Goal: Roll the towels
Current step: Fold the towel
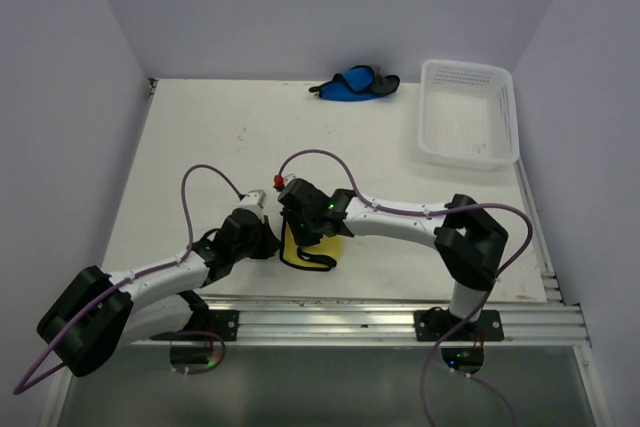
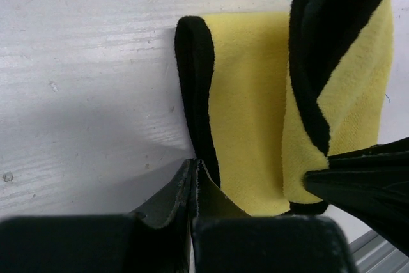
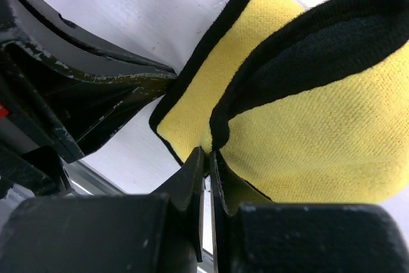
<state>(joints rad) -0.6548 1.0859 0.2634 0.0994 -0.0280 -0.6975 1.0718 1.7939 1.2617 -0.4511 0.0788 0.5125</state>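
Left gripper (image 2: 195,169), right gripper (image 3: 208,155) tight on yellow towel (image 2: 249,107) — blue towel (image 1: 352,84), basket (image 1: 468,157) well apart

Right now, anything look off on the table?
Blue towel lies crumpled in a heap at the far edge of the table, not flat. Yellow towel sits by the near edge, partly folded over, pinched by left hand and right hand.

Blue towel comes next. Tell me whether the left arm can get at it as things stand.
Probably not yet. The left gripper is shut on the yellow towel near its base; the blue towel lies at the far edge of the table. Nothing stands between, but the stretch looks long.
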